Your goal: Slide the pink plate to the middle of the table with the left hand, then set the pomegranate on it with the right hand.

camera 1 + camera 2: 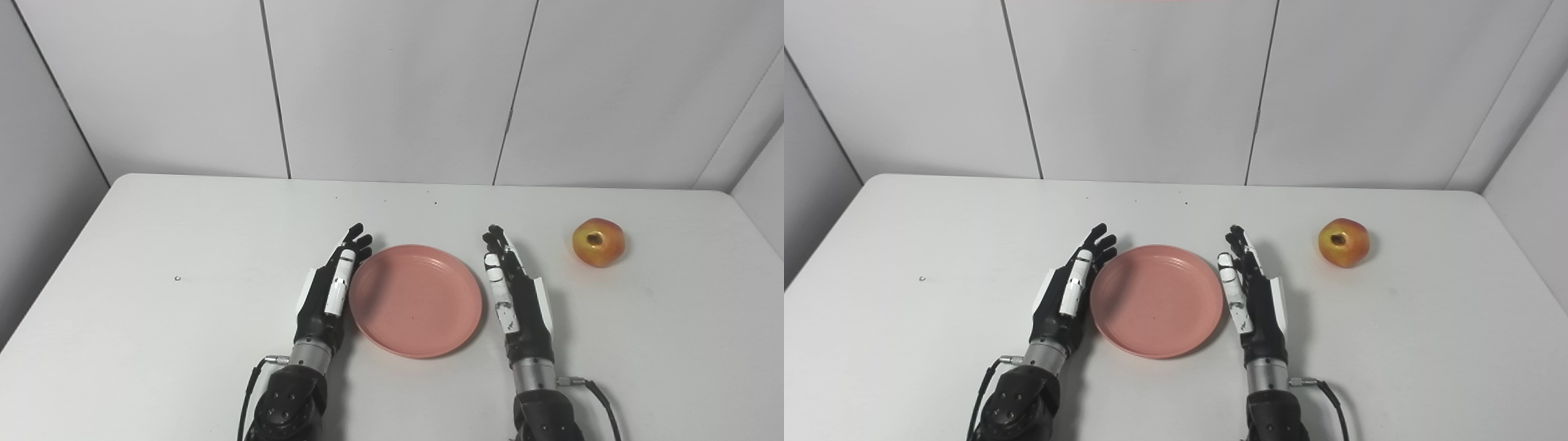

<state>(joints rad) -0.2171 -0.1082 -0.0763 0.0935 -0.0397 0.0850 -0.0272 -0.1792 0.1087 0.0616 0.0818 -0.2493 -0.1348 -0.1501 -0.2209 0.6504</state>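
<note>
White counter (184,343): pink plate (416,299) sits mid-counter, slide looks done; left hand (329,288) and right hand (516,293) empty, fingers released; next, right reaches pomegranate (598,242) at 2 o'clock.

Pink plate (416,300) sits flat near the middle of the table (153,245), nothing on it. My left hand (329,289) is just beside its left rim, fingers extended and pointing away from me, holding nothing. My right hand (516,294) is just beside its right rim, same pose, nothing held. Pomegranate (598,242) rests on the table right of my right hand, apart from it.
</note>
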